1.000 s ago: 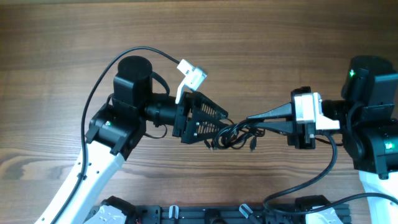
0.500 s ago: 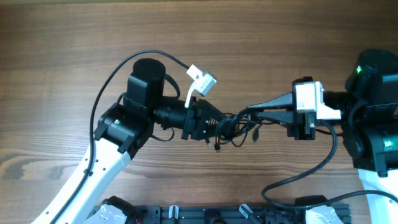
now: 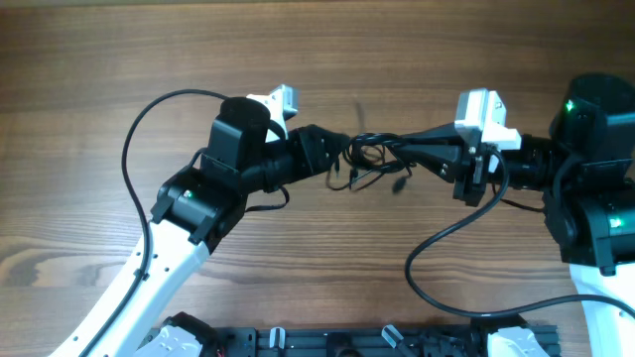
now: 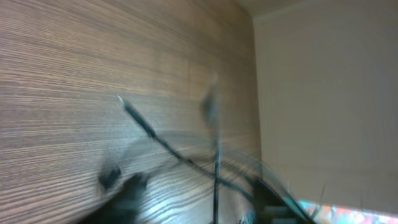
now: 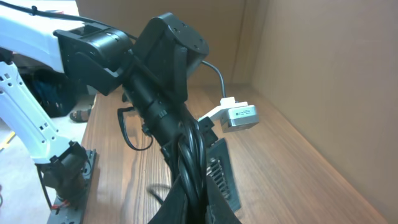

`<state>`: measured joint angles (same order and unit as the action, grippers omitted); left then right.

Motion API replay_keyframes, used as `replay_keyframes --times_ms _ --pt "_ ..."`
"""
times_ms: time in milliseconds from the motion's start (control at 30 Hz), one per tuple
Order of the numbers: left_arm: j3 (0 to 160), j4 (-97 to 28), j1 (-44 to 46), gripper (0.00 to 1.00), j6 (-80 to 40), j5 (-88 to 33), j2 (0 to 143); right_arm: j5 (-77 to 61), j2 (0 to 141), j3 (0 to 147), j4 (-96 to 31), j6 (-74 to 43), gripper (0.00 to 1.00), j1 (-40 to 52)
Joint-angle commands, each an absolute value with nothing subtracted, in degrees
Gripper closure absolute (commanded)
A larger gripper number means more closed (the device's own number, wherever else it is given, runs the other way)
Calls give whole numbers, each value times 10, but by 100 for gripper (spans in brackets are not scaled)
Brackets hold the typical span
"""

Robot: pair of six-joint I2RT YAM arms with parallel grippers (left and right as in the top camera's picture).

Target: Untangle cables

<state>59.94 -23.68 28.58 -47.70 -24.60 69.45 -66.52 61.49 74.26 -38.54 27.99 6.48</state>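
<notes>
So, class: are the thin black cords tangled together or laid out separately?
Tangled: the overhead view shows the thin black cords as one clump of overlapping loops, not separate strands.

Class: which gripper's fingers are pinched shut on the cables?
The right gripper: its fingers meet in a narrow tip on the cables. Those of the left gripper are blurred.

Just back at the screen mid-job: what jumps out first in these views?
A tangle of thin black cables is strung between the two arms, over the middle of the table. The right gripper is shut on it from the right; the left gripper meets it from the left, its hold unclear. The left wrist view is blurred.
</notes>
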Motion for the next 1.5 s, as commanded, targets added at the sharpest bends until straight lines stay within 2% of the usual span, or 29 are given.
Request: replay_keyframes --times_ms 0,200,400,500,800,1033,1067,1167,1200,1233,1300,1333,1367,1467 --pt "600 -237 283 0 -499 -197 688 -626 609 746 -380 245 96 67" --pt "600 -238 283 0 -446 -149 641 -610 609 746 -371 237 96 67" --pt "600 -225 283 0 -178 -220 577 -608 609 746 -363 208 96 67" --pt "600 -209 283 0 -121 -231 546 -609 609 746 -359 189 96 67" --pt "600 -138 283 0 -81 -350 535 -755 609 746 -336 178 96 67" --pt "600 -121 284 0 -81 -416 564 -790 609 746 -328 178 96 67" --pt "600 -117 284 5 -81 -416 568 -790 609 746 -328 178 96 67" --pt "600 -92 284 9 -81 -434 570 -796 609 746 -328 178 96 67" --pt "600 -86 284 19 -81 -439 571 -800 609 746 -328 178 96 67" --pt "600 -85 284 37 -81 -439 571 -800 609 746 -328 178 96 67" --pt "600 -85 284 66 -81 -439 572 -800 609 746 -328 178 96 67" --pt "600 -85 284 86 -81 -440 572 -800 609 746 -328 178 96 67" --pt "600 -84 284 94 -82 -444 572 -800 609 746 -328 178 96 67" --pt "600 -80 298 96 -81 -446 572 -800 612 746 -328 178 96 67"
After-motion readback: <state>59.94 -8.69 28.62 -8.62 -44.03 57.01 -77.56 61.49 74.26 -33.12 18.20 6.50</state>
